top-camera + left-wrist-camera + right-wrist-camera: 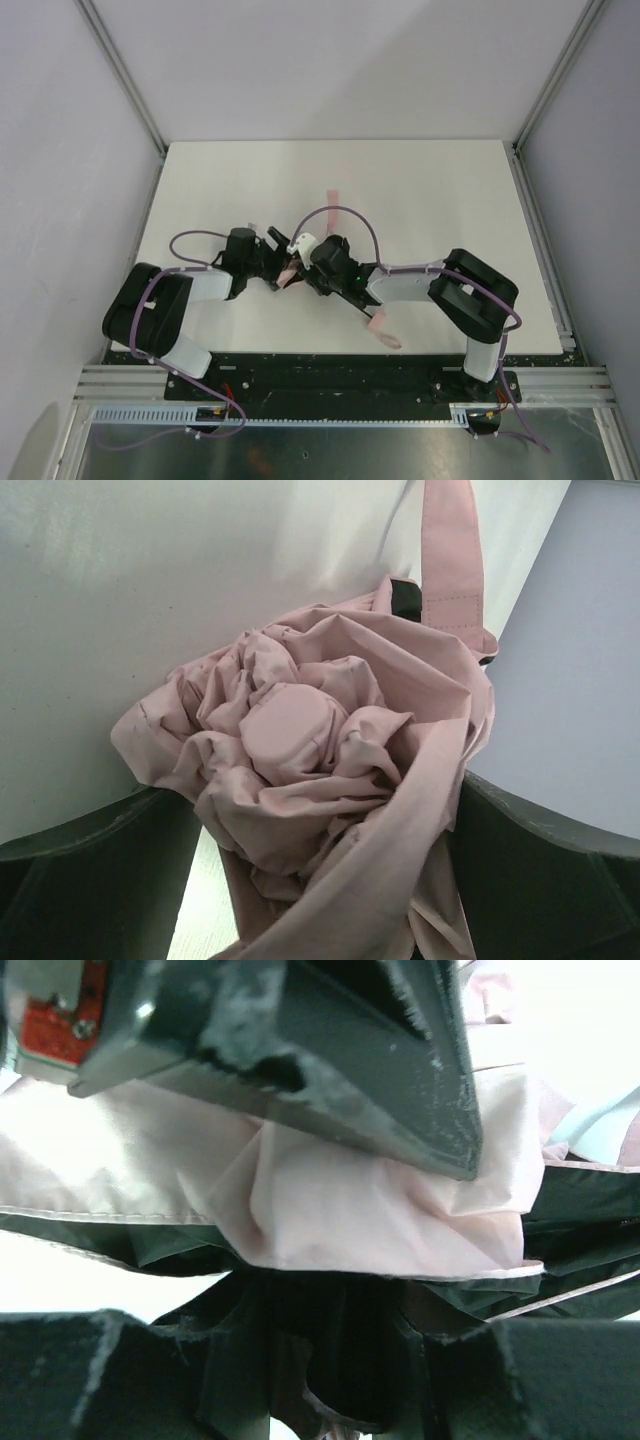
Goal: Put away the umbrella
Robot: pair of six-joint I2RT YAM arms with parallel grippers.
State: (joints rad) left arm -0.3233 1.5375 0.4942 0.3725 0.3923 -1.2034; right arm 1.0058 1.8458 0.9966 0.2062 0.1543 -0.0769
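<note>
**While two arms meet mid-tabletop, a pink umbrella sits bunched between them**

Seen from above, a white tabletop lies inside pale walls edged with aluminium rails. A black base plate runs along its near edge. Both arms reach inward to the middle, where the umbrella shows only as scraps of pale pink. One bit sits between the left jaws and right jaws, a strap points away behind them, and a loop lies beside the right forearm.

From the left wrist, the canopy is a crumpled rosette of folds wedged against both dark fingers; the left jaws are open around it. A flat pink band rises above.

From the right wrist, black folds beneath pale pink cloth are pinched between the left finger and the right one, so the right jaws grip the umbrella.
</note>
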